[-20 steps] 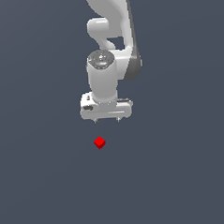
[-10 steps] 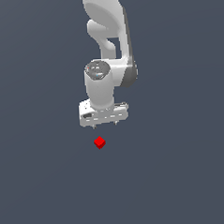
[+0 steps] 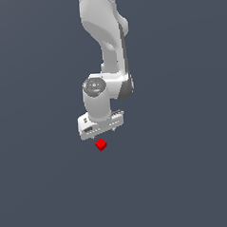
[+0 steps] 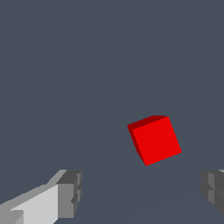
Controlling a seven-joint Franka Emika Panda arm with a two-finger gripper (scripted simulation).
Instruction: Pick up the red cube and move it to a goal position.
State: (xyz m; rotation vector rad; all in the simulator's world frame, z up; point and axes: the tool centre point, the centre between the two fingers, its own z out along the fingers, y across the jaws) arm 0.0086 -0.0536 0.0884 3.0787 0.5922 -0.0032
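Observation:
The red cube (image 3: 101,144) is a tiny bright red block lying on the flat dark grey floor. My white gripper (image 3: 103,131) hangs just above and slightly behind it in the exterior view, with its body hiding most of the fingers. In the wrist view the red cube (image 4: 154,139) lies ahead of the gripper (image 4: 142,194), between the lines of the two spread fingertips (image 4: 70,194) but beyond them. The jaws stand wide apart and nothing is between them.
The plain dark grey floor (image 3: 186,177) stretches around the cube in every direction. The white arm (image 3: 106,44) rises from the gripper toward the upper edge of the exterior view.
The arm has come down over the last second, bringing the gripper close above the cube. The cube has stayed where it was.

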